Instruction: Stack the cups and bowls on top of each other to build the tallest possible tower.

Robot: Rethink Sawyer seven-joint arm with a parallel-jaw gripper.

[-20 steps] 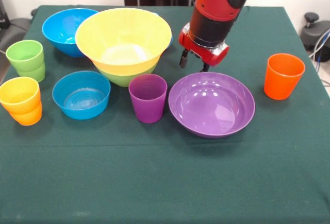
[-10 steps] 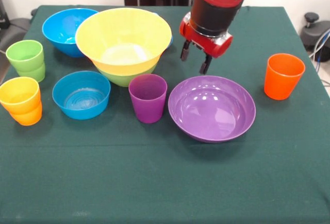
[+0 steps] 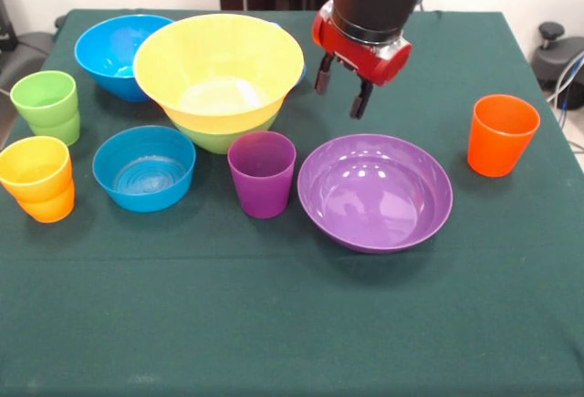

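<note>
My gripper (image 3: 341, 92) is open and empty, held above the table behind the purple bowl (image 3: 375, 192). The tower (image 3: 219, 78) is the large yellow bowl nested in a lime green bowl (image 3: 219, 136), left of the gripper. A big blue bowl (image 3: 117, 50) sits at the back left and a smaller blue bowl (image 3: 144, 167) in front of the tower. A purple cup (image 3: 262, 173) stands between the small blue bowl and the purple bowl. An orange cup (image 3: 500, 134) stands at the right. A green cup (image 3: 46, 105) and a yellow cup stand at the left.
The dark green table cloth (image 3: 292, 324) spreads wide in front of the objects. Grey equipment (image 3: 558, 55) sits off the table's right edge.
My gripper has risen and drawn back from the purple bowl's far rim, opening wider. The purple bowl shifted slightly forward.
</note>
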